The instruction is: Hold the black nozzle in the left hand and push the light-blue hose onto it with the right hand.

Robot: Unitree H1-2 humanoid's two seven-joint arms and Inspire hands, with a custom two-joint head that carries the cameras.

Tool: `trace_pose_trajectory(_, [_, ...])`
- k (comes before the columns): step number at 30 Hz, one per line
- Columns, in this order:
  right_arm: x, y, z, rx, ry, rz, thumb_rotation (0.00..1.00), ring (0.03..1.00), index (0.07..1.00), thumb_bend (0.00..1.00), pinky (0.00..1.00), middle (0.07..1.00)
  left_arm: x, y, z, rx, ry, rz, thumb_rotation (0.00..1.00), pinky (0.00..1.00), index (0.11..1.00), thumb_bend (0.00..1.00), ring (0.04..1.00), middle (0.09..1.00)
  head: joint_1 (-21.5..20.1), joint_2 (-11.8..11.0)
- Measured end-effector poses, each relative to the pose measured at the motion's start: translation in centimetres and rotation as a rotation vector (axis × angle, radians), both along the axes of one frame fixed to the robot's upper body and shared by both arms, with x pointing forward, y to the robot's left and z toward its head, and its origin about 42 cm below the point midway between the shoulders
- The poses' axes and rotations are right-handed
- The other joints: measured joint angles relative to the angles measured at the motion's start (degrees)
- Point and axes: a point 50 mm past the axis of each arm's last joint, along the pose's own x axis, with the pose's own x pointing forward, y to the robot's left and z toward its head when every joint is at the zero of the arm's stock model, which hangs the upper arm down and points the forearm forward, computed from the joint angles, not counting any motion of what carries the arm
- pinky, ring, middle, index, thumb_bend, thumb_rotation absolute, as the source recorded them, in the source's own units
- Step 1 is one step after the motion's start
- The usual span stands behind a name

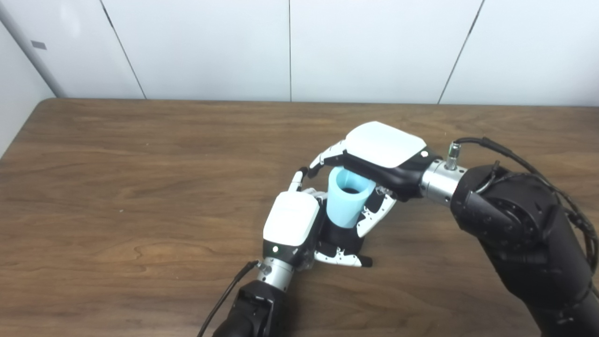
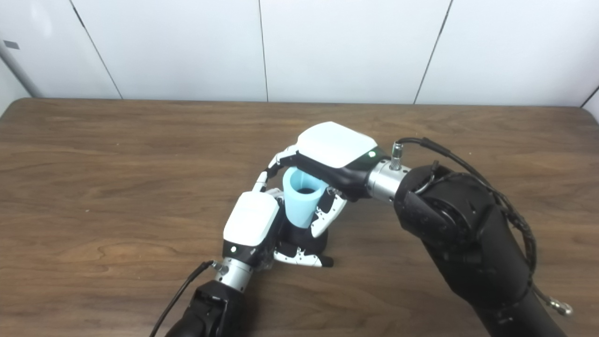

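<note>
A: Which step is in hand?

B: The push-on, judged under way. The hose (image 1: 348, 199) is clasped upright by the right hand (image 1: 381, 159), its open mouth up, its lower end meeting the nozzle (image 1: 338, 236), which is gripped low by the left hand (image 1: 292, 220), just above the table (image 1: 117, 187).

A: What is called for next?

B: A straight downward press, with the nozzle kept steady. How far the hose is seated cannot be told.

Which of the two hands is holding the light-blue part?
The right hand, whose arm enters from the right, grips the light-blue hose from above. The left hand sits lower, closed around the black nozzle beneath it.
</note>
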Motion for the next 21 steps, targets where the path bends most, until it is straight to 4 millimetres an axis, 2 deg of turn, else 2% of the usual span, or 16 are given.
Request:
trace_pose_trajectory(2, [-0.2, -0.2, 0.2, -0.025, -0.012, -0.003, 0.38, 0.920, 0.839, 0.96, 0.86, 0.865, 0.0, 0.0, 0.0, 0.000, 0.001, -0.005, 0.00, 0.99, 0.510, 0.52, 0.620, 0.465, 0.00, 0.00])
trace_pose_trajectory(6, [-0.4, -0.2, 0.3, -0.041, -0.016, -0.009, 0.36, 0.943, 0.856, 0.96, 0.88, 0.881, 0.0, 0.0, 0.0, 0.002, 0.003, -0.006, 0.00, 0.99, 0.509, 0.52, 0.622, 0.466, 0.18, 0.18])
trace_pose_trajectory(14, [-0.6, -0.3, 0.4, -0.036, -0.009, -0.016, 0.37, 0.952, 0.870, 0.94, 0.88, 0.896, 0.0, 0.0, 0.0, 0.002, 0.002, -0.010, 0.00, 0.98, 0.496, 0.52, 0.621, 0.479, 0.09, 0.27])
trace_pose_trajectory(21, [-0.8, -0.7, 1.5, 0.022, -0.012, -0.020, 0.32, 0.942, 0.883, 0.98, 0.85, 0.911, 0.0, -0.1, 0.0, 0.003, 0.003, -0.011, 0.00, 0.99, 0.495, 0.52, 0.617, 0.475, -0.17, 0.27])
